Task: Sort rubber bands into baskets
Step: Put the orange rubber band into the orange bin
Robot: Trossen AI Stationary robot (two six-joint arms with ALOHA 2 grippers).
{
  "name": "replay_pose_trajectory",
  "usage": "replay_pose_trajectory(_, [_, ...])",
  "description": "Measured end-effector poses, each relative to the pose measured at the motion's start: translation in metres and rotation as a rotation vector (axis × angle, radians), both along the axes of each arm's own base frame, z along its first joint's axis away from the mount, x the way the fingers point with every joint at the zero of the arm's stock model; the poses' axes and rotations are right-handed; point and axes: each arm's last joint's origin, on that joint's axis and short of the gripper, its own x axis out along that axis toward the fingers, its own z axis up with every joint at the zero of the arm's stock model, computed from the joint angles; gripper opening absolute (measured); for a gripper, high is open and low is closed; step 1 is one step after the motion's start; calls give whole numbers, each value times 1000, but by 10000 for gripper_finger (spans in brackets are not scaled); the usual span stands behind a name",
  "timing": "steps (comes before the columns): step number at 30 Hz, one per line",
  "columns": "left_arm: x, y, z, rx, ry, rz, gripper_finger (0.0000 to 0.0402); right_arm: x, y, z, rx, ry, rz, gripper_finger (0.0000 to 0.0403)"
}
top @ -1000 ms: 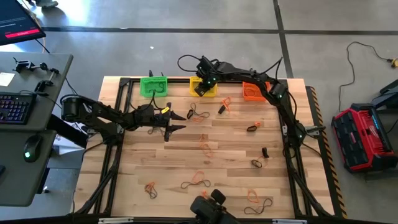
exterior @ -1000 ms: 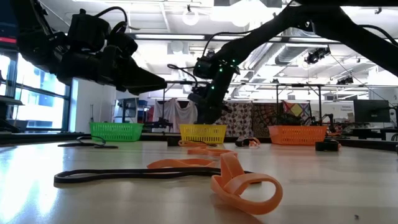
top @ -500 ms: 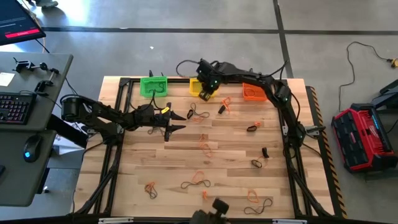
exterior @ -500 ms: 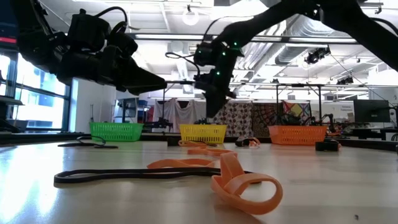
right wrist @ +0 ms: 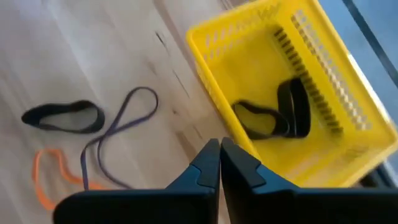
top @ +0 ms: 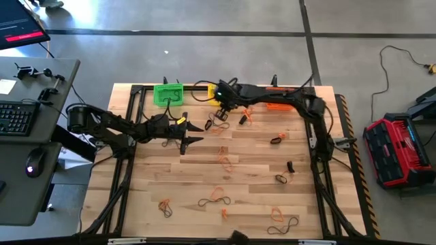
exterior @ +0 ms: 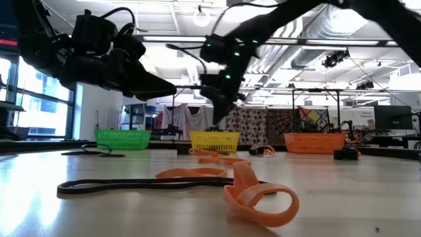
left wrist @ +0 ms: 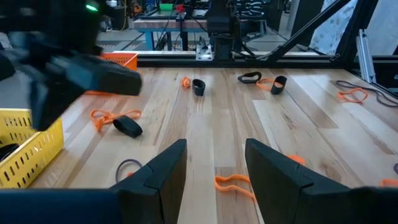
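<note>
Orange and black rubber bands [top: 218, 124] lie scattered over the wooden table. The green basket [top: 168, 94], yellow basket [top: 215, 101] and orange basket [top: 276, 104] stand in a row at the far edge. Black bands [right wrist: 280, 115] lie inside the yellow basket [right wrist: 323, 74]. My right gripper [right wrist: 219, 158] is shut and empty. It hovers just in front of the yellow basket's near wall [top: 221, 109], above a black, a dark thin and an orange band [right wrist: 62, 117]. My left gripper [left wrist: 214, 165] is open and empty, held above the table left of centre [top: 193, 133], with an orange band [left wrist: 235, 183] below it.
The right arm [top: 272, 92] stretches along the far edge over the orange basket and part of the yellow one. More bands lie at centre [top: 225, 160], right [top: 281, 179] and near the front edge [top: 214, 196]. A black frame rail [top: 136, 92] borders the table.
My right gripper has come away from above the yellow basket, moving a little toward the table's near edge, and its arm now lies higher and more stretched along the far edge. The left arm has kept still.
</note>
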Motion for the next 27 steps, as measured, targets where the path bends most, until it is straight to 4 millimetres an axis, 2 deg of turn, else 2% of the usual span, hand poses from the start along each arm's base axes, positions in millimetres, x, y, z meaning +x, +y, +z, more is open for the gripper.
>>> replay_pose_trajectory(4, [0,0,0,0,0,0,157,-36,23,-6,-9,-98,-26,1])
replay_pose_trajectory(9, [0,0,0,2,1,13,157,-82,62,2,-6,-223,-40,0])
replay_pose_trajectory(13, [0,0,0,3,1,13,157,-110,96,15,-28,-294,-8,0])
replay_pose_trajectory(21, [0,0,0,2,2,14,157,-140,158,41,2,-411,170,0])
replay_pose_trajectory(27, [0,1,0,2,2,15,157,-150,195,40,97,-354,310,0])
